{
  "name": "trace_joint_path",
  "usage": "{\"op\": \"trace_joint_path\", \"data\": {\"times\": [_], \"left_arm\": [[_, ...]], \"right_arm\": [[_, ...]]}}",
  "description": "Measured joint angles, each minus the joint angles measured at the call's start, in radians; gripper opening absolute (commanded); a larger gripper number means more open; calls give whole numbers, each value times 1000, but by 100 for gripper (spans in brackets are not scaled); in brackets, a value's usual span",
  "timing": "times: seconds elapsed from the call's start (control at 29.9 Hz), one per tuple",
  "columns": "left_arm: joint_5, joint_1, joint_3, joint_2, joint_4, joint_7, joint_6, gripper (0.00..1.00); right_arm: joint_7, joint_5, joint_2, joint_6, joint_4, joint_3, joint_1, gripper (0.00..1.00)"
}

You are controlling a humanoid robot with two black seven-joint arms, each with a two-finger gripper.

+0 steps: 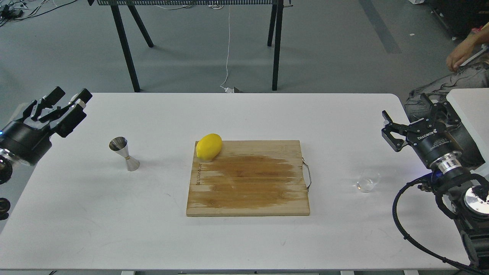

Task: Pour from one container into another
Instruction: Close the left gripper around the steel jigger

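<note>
A small clear glass tumbler [368, 180] stands upright on the white table [114, 229], right of the cutting board. The shiny steel hourglass jigger [124, 153] stands upright on the table's left part. My left gripper [70, 94] hovers at the table's far left edge, up and left of the jigger, open with nothing between its fingers. At the right edge my right gripper [406, 109] hangs above and right of the tumbler, fingers spread open and empty. Neither gripper touches a container.
A wooden cutting board [248, 183] with a metal handle lies mid-table, with a yellow lemon [209, 146] on its far left corner. A person's hand [460, 57] and knee show at the far right, beside another white table [471, 101]. Black table legs [124, 46] stand behind.
</note>
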Motion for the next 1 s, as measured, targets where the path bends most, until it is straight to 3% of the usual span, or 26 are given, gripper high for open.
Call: {"op": "trace_joint_path", "data": {"times": [0.4,1.0], "left_arm": [[137,99,-5,-160,93,0,0,100],[181,115,5,-357,385,0,0,100]], "right_arm": [[0,0,-1,0,-3,2,-1,99],[1,0,-8,0,0,5,1,99]]}}
